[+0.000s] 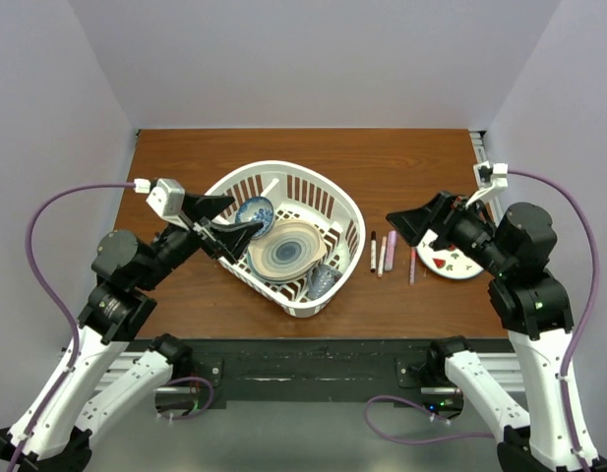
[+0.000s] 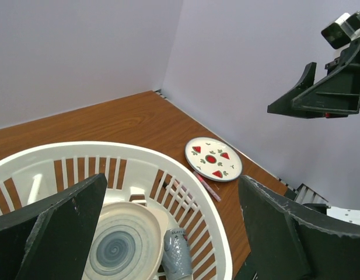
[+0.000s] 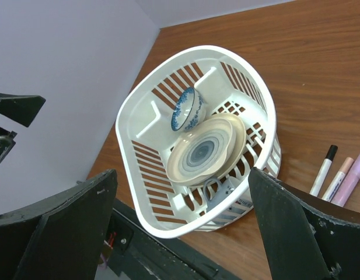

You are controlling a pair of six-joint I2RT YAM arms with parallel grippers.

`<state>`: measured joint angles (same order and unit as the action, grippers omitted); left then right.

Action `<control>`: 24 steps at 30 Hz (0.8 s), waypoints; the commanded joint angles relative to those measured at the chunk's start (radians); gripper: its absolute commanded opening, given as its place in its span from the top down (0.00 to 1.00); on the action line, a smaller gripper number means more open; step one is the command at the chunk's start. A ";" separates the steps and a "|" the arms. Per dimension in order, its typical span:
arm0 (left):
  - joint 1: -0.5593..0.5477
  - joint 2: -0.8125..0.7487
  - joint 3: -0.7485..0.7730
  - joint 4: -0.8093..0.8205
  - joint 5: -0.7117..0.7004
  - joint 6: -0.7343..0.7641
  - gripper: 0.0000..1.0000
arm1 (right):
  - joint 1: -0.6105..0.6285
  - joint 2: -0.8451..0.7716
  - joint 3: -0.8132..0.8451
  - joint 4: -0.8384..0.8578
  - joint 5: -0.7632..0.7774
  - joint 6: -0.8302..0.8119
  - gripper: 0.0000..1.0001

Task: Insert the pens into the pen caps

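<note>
Three pens lie side by side on the table right of the basket: a white one (image 1: 373,253) (image 3: 322,172) with a black pen cap (image 3: 331,150) on its far end, a pink one (image 1: 382,259) (image 3: 339,178) and a lilac one (image 1: 391,250) (image 3: 355,175). A slimmer pink pen (image 1: 412,265) (image 2: 207,186) lies beside the watermelon plate (image 1: 455,264). My right gripper (image 1: 418,226) (image 3: 182,186) hovers open and holds nothing, above the table just right of the pens. My left gripper (image 1: 224,218) (image 2: 172,192) hangs open and holds nothing, over the basket's left half. No loose pen caps show.
The white basket (image 1: 337,202) (image 3: 127,116) (image 2: 217,233) holds a blue-patterned bowl (image 1: 255,210), a cream plate with blue rings (image 1: 286,249) and a grey mug (image 1: 324,278). The watermelon plate (image 2: 213,158) sits near the table's right edge. Walls close in on three sides.
</note>
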<state>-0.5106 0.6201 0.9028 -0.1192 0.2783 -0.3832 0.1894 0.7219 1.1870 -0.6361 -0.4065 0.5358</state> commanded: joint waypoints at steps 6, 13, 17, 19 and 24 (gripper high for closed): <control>0.006 -0.028 0.022 0.018 0.044 -0.052 0.00 | -0.002 -0.044 -0.059 0.078 -0.035 0.049 0.01; 0.006 -0.033 0.024 0.027 0.039 -0.052 0.00 | -0.001 -0.035 -0.038 0.067 -0.040 0.050 0.01; 0.006 -0.031 0.027 0.030 0.039 -0.052 0.00 | -0.001 -0.044 -0.029 0.064 -0.037 0.050 0.01; 0.006 -0.030 0.028 0.032 0.038 -0.054 0.00 | -0.002 -0.045 -0.024 0.064 -0.037 0.050 0.01; 0.006 -0.034 0.027 0.035 0.036 -0.052 0.00 | -0.002 -0.042 -0.021 0.062 -0.038 0.049 0.01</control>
<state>-0.5106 0.5949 0.9062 -0.1211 0.3092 -0.4278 0.1894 0.6849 1.1275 -0.6067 -0.4156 0.5770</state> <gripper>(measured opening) 0.997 0.986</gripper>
